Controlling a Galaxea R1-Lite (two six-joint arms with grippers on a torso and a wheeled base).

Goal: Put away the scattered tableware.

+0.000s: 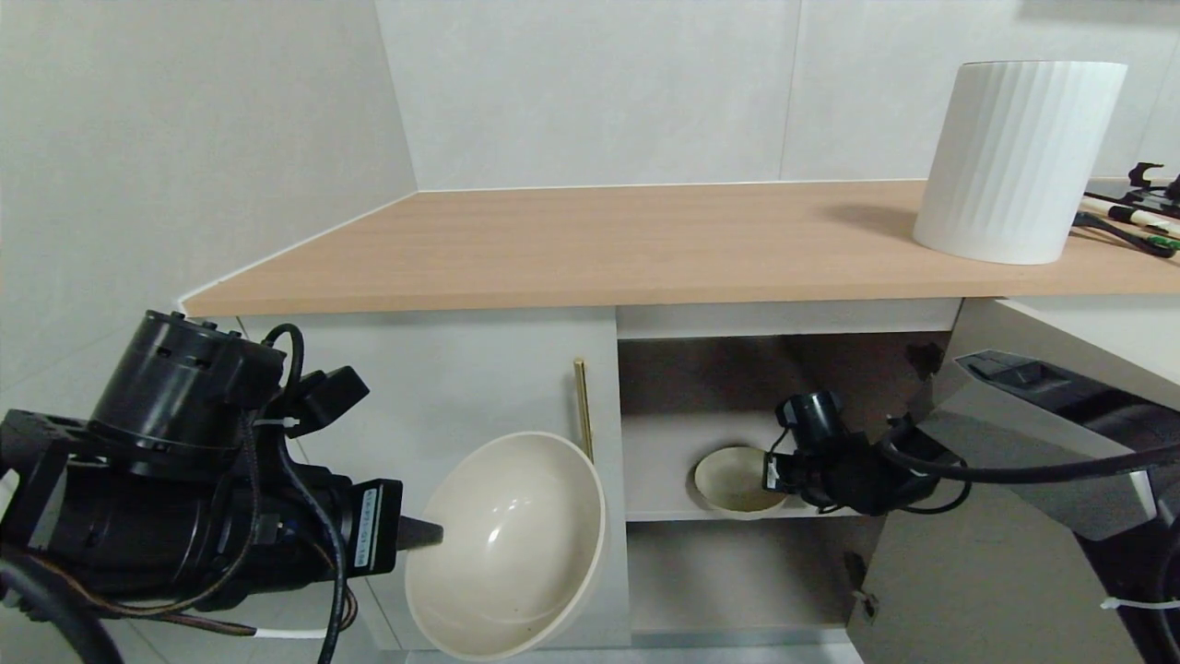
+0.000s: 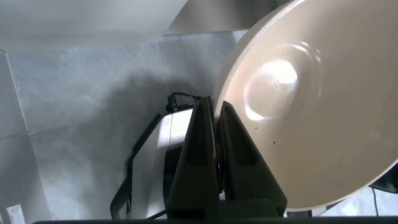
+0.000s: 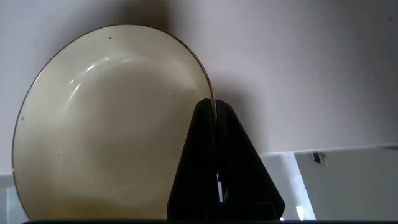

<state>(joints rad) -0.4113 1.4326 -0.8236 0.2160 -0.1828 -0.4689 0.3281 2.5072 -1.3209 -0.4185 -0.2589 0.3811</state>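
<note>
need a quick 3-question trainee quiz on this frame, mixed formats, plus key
1. True or false: the left gripper is shut on the rim of the large bowl.
2. Where is the small bowl that the right gripper grips? A) in a sink B) inside the open cabinet C) on the floor
3. Fill in: the white ribbed container stands on the ____.
Key: 1 true; 2 B; 3 countertop.
</note>
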